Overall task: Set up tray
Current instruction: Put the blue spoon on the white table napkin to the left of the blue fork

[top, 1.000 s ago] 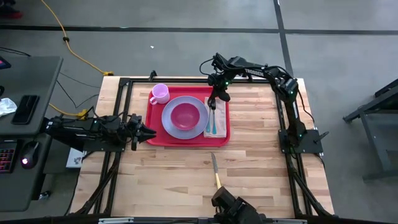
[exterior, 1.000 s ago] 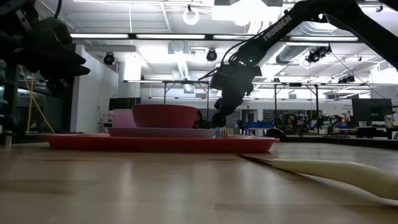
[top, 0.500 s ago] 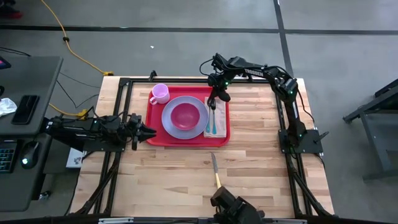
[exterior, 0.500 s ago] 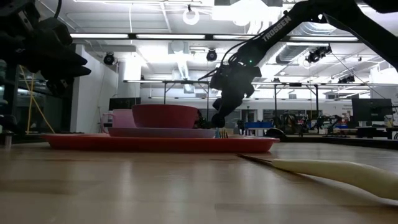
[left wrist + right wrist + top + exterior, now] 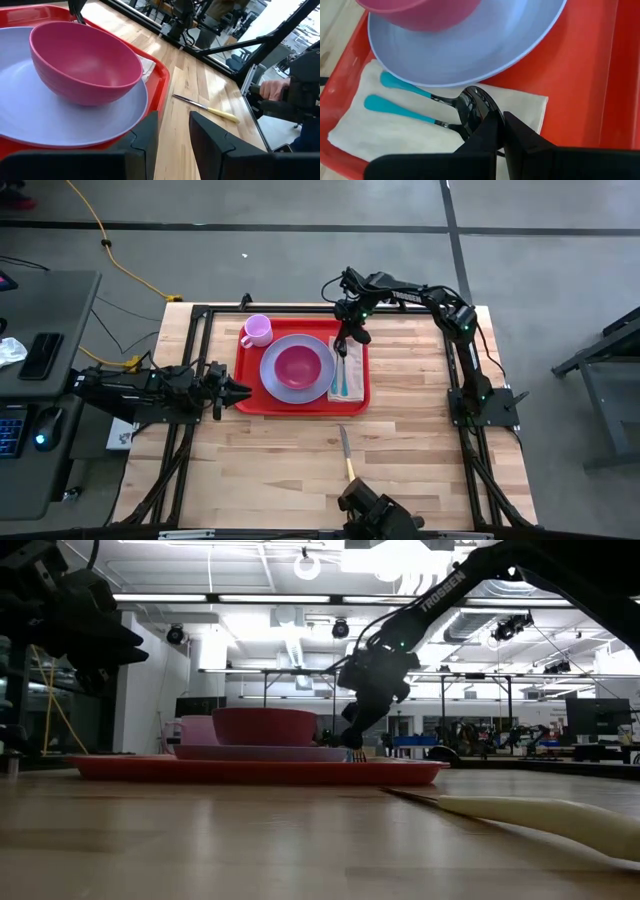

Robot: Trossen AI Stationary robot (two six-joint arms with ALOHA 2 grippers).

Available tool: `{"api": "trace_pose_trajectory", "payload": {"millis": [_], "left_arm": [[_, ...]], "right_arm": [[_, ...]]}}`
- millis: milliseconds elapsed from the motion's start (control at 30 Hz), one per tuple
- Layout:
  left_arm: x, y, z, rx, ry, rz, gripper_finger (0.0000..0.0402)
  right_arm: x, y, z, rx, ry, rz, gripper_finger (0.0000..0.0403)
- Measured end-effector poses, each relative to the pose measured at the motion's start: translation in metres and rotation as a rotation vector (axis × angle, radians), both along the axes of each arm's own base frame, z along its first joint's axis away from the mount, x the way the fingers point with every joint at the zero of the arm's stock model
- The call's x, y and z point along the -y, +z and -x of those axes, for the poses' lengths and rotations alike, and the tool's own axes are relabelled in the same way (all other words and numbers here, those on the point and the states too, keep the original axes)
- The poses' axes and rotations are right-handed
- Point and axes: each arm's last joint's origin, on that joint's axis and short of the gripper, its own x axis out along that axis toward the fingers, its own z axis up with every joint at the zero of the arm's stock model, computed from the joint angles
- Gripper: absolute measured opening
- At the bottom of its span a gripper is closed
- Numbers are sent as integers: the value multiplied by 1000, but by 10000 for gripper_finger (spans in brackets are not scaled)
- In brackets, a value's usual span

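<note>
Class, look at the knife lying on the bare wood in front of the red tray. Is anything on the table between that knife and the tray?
Nothing visible. The knife lies on bare wood, apart from the tray's near rim, with only open tabletop between them. The right gripper, shut, hovers over the napkin inside the tray; the left gripper waits beside the tray.

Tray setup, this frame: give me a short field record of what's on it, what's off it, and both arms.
tray: red, on wooden table
on tray: lavender plate with pink bowl; pink cup; napkin with two teal-handled utensils
off tray: knife
right gripper: fingers shut, above napkin
left gripper: by the tray's left edge, empty
</note>
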Motion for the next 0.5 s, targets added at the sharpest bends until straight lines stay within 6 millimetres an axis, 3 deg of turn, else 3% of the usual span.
{"api": "trace_pose_trajectory", "payload": {"millis": [500], "left_arm": [[0,0,0,1,0,0,140]], "right_arm": [[2,1,-3,45,32,50,0]]}}
